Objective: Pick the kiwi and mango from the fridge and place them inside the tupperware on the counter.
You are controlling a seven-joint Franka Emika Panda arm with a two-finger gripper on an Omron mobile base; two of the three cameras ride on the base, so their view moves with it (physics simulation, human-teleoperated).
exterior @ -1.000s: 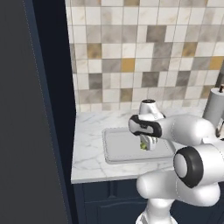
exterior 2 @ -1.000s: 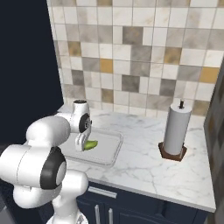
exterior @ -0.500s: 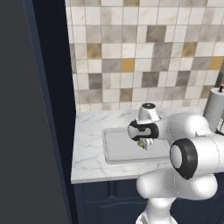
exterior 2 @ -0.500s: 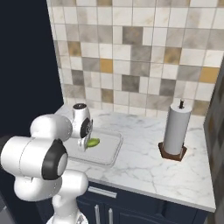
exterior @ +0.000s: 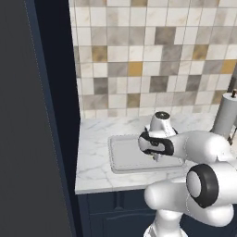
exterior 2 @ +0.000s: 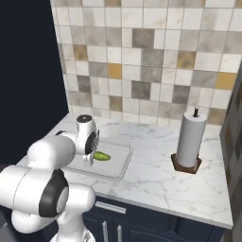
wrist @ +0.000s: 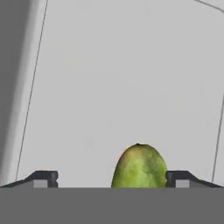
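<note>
Hand (wrist: 111,177) hovers released over the tupperware (exterior: 121,155) near the tabletop (exterior 2: 156,177) front edge, mango (wrist: 139,166) lying inside between its spread fingers.

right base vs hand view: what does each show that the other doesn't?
Right base alone: the paper towel roll on its stand, the tiled wall, the counter and the navy cabinet fronts. Hand view alone: the finger tips standing wide apart, the right one close beside the fruit. Both: the mango lying in the tupperware, under the open gripper.
</note>
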